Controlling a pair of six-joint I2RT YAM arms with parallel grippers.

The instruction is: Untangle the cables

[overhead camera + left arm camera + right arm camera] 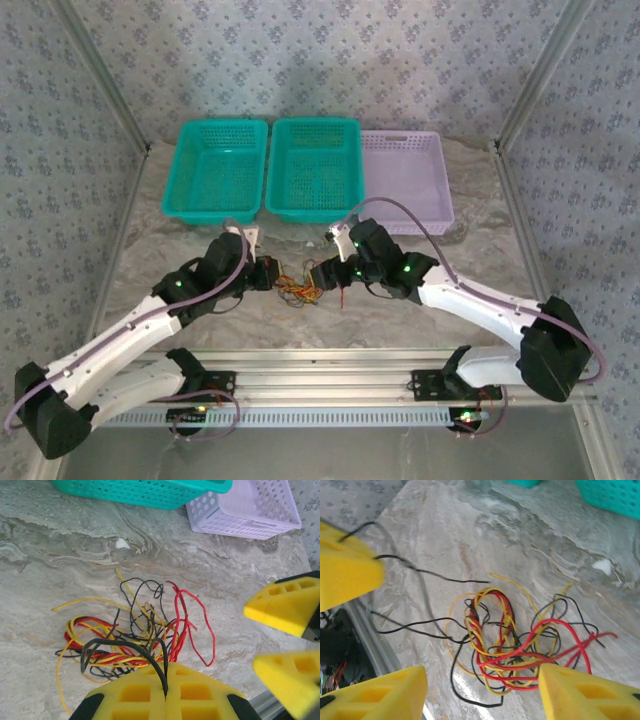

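- Yellow, black and red cables (150,630) sit in one loose knot on the marbled grey worktop (60,545). In the overhead view that's dead centre, right between the two arm tips.
- The left fingers (140,697) are at the bottom of the left wrist view with the pads pressed fully together. A single black strand from the bundle is pinched in the seam, and it arches up out of the pile into the pads.
- From the right wrist view the same pads are the yellow block in the upper left, with thin black wire running from it towards the tangle.
- The right fingers (585,695) are spread wide, one pad at the lower left and one at the lower right of the right wrist view. They've got hold of nothing, and the knot just lies on the worktop in the gap between them.
- In the left wrist view, red loops poke out to the right and a long yellow strand trails off to the left.
- Across the upper part of the overhead view there's a teal basket (215,212), a second teal basket (312,212) and a lavender basket (405,180) lined up side by side, well apart from the cables.
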